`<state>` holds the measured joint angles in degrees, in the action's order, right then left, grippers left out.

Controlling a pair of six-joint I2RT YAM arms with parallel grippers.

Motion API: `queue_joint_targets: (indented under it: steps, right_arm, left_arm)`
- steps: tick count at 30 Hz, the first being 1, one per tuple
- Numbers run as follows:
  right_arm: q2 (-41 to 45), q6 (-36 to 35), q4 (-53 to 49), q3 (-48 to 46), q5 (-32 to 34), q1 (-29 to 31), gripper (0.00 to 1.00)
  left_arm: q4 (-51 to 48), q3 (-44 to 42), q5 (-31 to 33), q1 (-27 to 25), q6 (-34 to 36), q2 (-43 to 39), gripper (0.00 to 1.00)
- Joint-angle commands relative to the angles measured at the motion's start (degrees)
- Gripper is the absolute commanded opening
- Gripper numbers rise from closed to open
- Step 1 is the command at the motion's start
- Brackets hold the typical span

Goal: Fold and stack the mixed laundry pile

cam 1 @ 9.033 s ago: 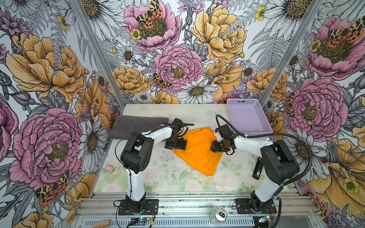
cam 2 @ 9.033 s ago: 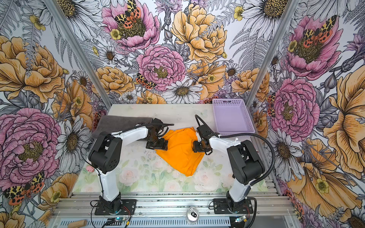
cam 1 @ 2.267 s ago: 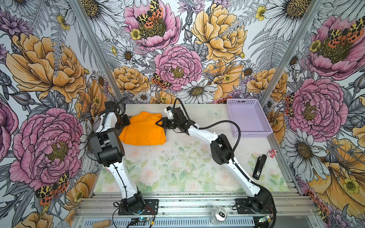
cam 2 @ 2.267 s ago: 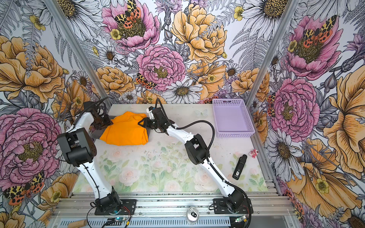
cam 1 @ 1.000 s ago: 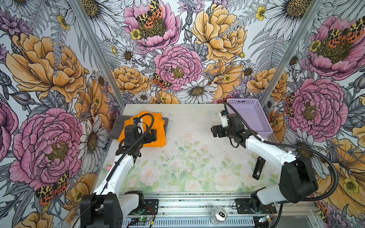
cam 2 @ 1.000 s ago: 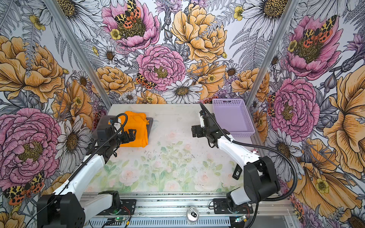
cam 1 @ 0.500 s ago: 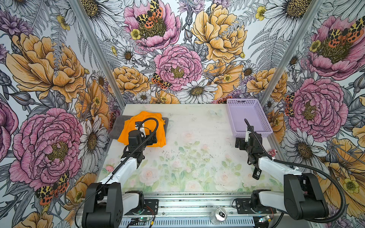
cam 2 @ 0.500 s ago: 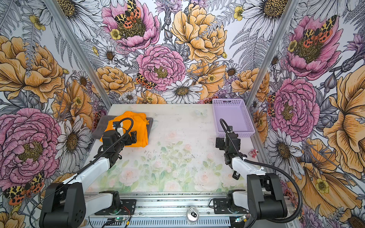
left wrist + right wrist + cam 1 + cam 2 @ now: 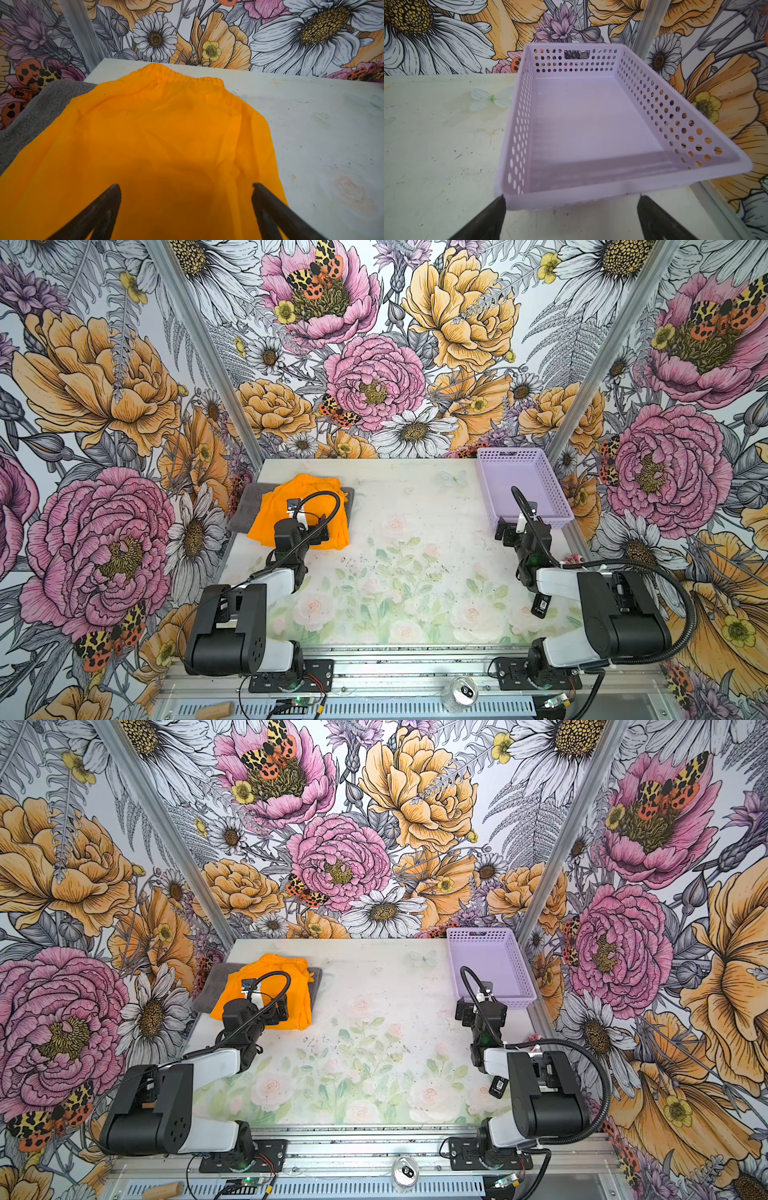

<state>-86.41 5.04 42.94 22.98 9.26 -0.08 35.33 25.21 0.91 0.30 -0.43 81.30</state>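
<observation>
Table (image 9: 407,572): pale top with faded floral print, specked with dark marks. Far left corner: grey towel (image 9: 248,506) lies flat on it, with the orange shorts (image 9: 274,514) on the towel, their near hem apparently overhanging onto the bare top. Far right corner: lavender basket (image 9: 515,472), standing level. Right edge: small black labelled object (image 9: 540,605) and a small pink item (image 9: 571,559), too small to identify.

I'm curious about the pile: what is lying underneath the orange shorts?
A dark grey towel lies under the orange shorts; its edges stick out on two sides. Its middle is covered, so whether anything else lies beneath cannot be seen.
</observation>
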Motion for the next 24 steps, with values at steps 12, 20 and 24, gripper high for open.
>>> queue_joint_targets:
  steps: [12,20,24]
  right_arm:
    - [-1.66,-0.64,9.67,-1.93,5.53,1.92,1.00]
    - [-1.74,-0.59,9.45,-1.82,5.58,1.92,1.00]
    - [-1.67,-0.64,9.70,-1.96,5.57,1.92,1.00]
  left_arm:
    - [14.21,-1.94,2.45,0.59,0.84,6.48,0.99]
    - [16.07,-2.67,2.42,0.75,0.69,7.03,0.99]
    - [16.86,-2.97,2.60,0.74,0.62,7.20,0.99]
